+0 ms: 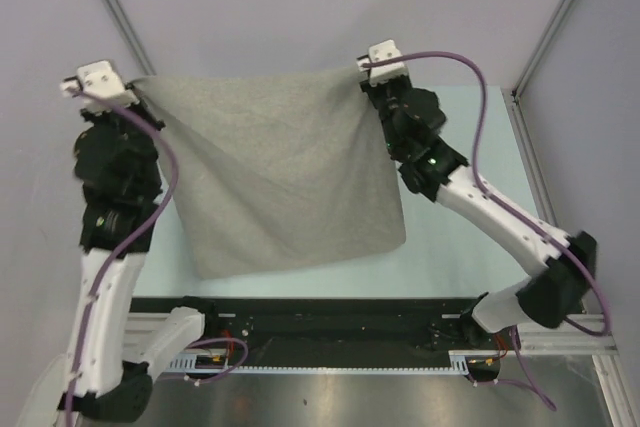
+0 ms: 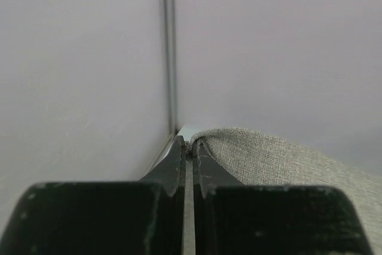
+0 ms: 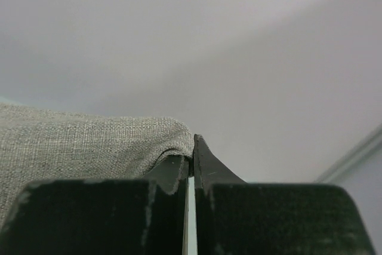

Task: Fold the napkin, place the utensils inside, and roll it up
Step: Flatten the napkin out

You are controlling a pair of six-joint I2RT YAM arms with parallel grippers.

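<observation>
— So, overhead: how far along?
— Barely begun. I see napkin [image 1: 280, 177] held by its far corners, left gripper [image 1: 132, 85] at 10 o'clock, right gripper [image 1: 366, 71] at 1; unfolded, no utensil visible.
— Left wrist?
— Fingers [image 2: 173, 168] pinched tight on napkin [image 2: 268, 159].
— Right wrist?
— Same. Fold, load, roll all remain.

Napkin [image 1: 280, 177] top corners hidden in pinch; worktop [image 1: 460, 247] beneath it covered (wrist views cut napkin off at frame edges).
</observation>
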